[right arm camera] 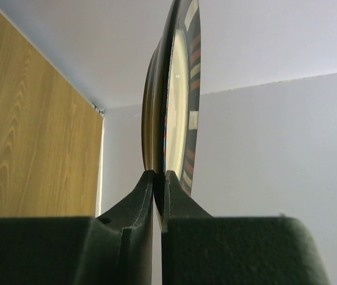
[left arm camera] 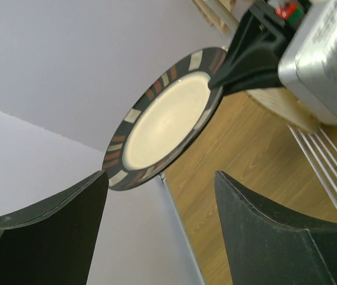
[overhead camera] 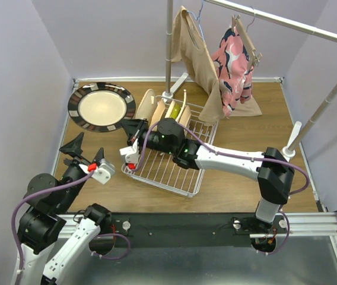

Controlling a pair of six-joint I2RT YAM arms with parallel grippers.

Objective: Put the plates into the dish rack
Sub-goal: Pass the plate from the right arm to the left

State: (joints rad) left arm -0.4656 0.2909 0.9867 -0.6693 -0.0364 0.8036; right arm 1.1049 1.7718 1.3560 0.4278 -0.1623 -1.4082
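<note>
Dark-rimmed plate [overhead camera: 101, 107] pinched at its edge

Right claw [overhead camera: 128, 126] is clamped thin on its rim at upper left, likely to swing it to the dish rack [overhead camera: 174, 173], centre, where other plates [overhead camera: 167, 110] stand on edge. Left claw [overhead camera: 88, 152] gapes wide, empty

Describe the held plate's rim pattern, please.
Plate: dark rim, pale and reddish blocks; left wrist view.

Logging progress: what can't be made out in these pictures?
Top view: the right arm hides part of the racked plates; count unclear.
Left wrist view: the dish rack is cut off by the frame edge.
Right wrist view: the dark-rimmed plate shows edge-on; whether it is lifted is unclear.
</note>
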